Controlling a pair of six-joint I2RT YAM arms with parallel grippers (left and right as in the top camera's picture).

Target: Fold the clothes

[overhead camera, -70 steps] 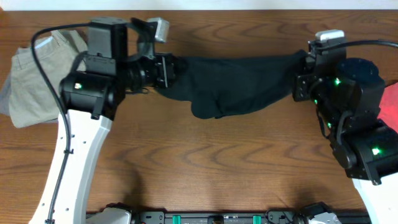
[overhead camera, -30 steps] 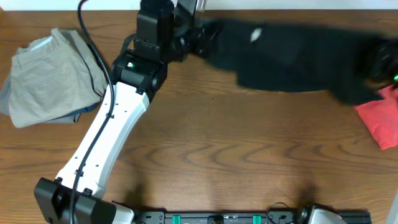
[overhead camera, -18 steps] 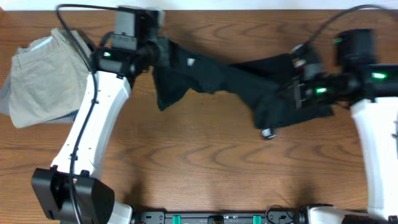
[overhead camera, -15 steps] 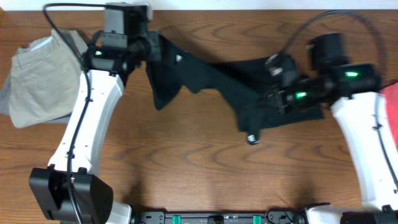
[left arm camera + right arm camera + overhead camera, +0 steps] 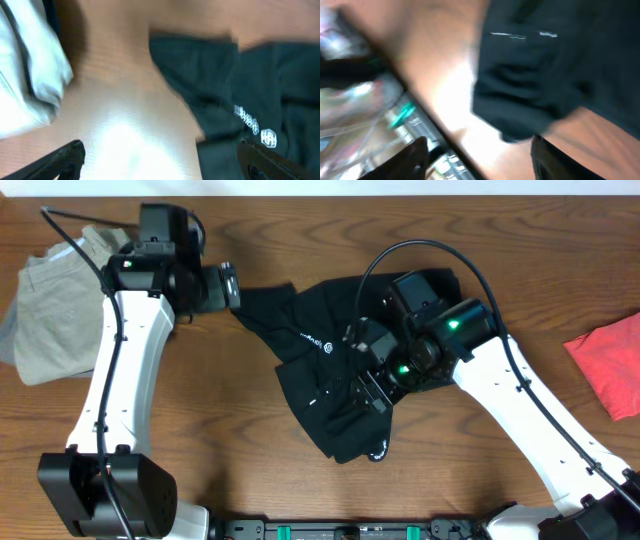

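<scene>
Currently: black garment [image 5: 330, 370], table centre, crumpled, unfolded. Khaki clothes [image 5: 55, 300], ten o'clock, apparently folded. Red cloth [image 5: 605, 365], three o'clock, pending. Left gripper [image 5: 228, 285] and right gripper [image 5: 368, 385]: wide, empty.

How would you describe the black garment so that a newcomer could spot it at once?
Look at the middle of the wooden table. The black garment lies crumpled there; it is the only dark cloth, with small white print, unlike the beige clothes far left and red cloth far right.
</scene>
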